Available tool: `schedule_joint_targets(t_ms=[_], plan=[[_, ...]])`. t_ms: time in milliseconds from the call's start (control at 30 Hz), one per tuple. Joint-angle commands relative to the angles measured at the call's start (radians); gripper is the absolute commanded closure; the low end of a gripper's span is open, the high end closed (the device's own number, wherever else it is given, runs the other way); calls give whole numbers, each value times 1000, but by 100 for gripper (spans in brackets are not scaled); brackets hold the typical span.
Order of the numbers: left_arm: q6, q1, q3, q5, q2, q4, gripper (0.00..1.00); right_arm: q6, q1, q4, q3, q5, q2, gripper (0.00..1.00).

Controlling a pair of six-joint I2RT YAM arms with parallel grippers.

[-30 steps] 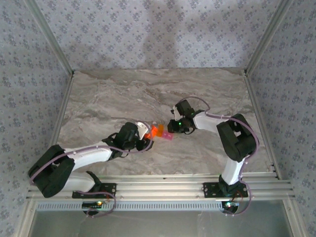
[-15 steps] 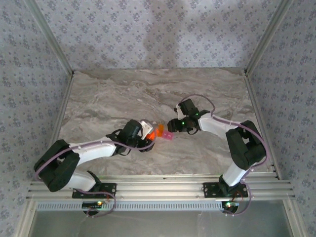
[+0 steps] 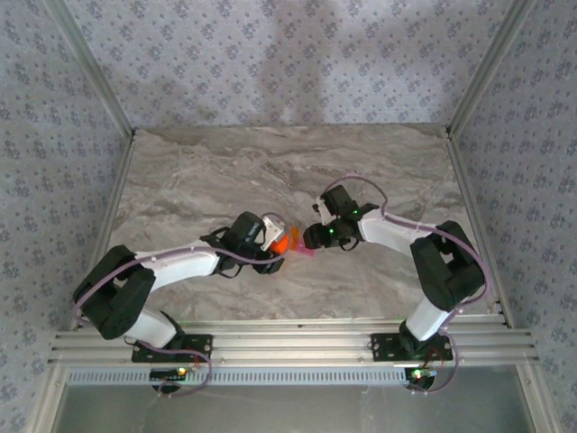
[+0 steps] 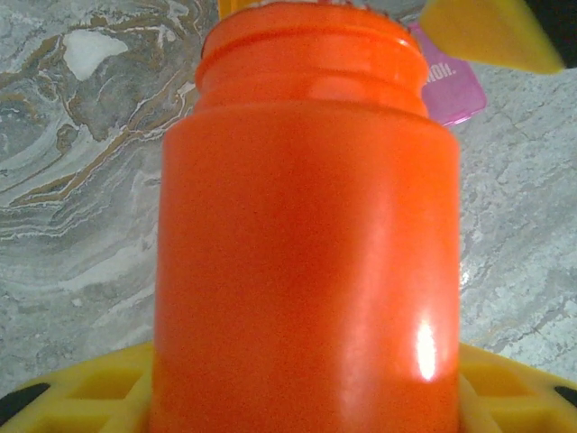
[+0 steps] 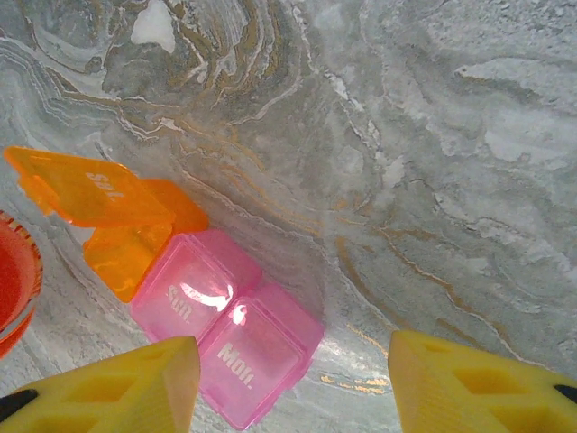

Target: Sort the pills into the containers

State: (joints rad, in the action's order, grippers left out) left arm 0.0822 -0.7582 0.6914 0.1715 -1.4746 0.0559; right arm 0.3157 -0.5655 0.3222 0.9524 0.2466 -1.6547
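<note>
The containers are joined translucent boxes: an orange one (image 5: 126, 236) with its lid flipped open, and two pink ones (image 5: 225, 334) marked Sun. and Mon. with lids down. My right gripper (image 5: 288, 388) hangs open just above the pink boxes, one yellow fingertip (image 5: 108, 388) over their edge. My left gripper (image 3: 273, 240) is shut on an opaque orange bottle (image 4: 306, 234), held tilted next to the containers (image 3: 305, 250). The bottle's rim (image 5: 13, 280) shows at the left edge of the right wrist view. The pills are hidden.
Marble tabletop (image 3: 225, 171) spreads behind and to both sides of the arms. Patterned walls and metal posts (image 3: 473, 86) close in the back and sides. An aluminium rail (image 3: 288, 343) runs along the near edge by the arm bases.
The right gripper went from shut to open and eased left over the pink boxes. The left arm kept the orange bottle almost in place, close to the containers.
</note>
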Motion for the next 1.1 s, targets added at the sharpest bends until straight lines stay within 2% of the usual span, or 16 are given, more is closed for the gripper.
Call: schedule_joint_targets(t_ms=[0,467,1067], plan=[[-29,7,47,29,-22,42,100,-24,-6,39,-4,-21,-24,42],[-56,11,138,49,-94,145,100,-30,-7,57,11,-17,-74,43],[-113,20,304,33,-178,391,100,-26,-5,60,12,-12,-91,44]])
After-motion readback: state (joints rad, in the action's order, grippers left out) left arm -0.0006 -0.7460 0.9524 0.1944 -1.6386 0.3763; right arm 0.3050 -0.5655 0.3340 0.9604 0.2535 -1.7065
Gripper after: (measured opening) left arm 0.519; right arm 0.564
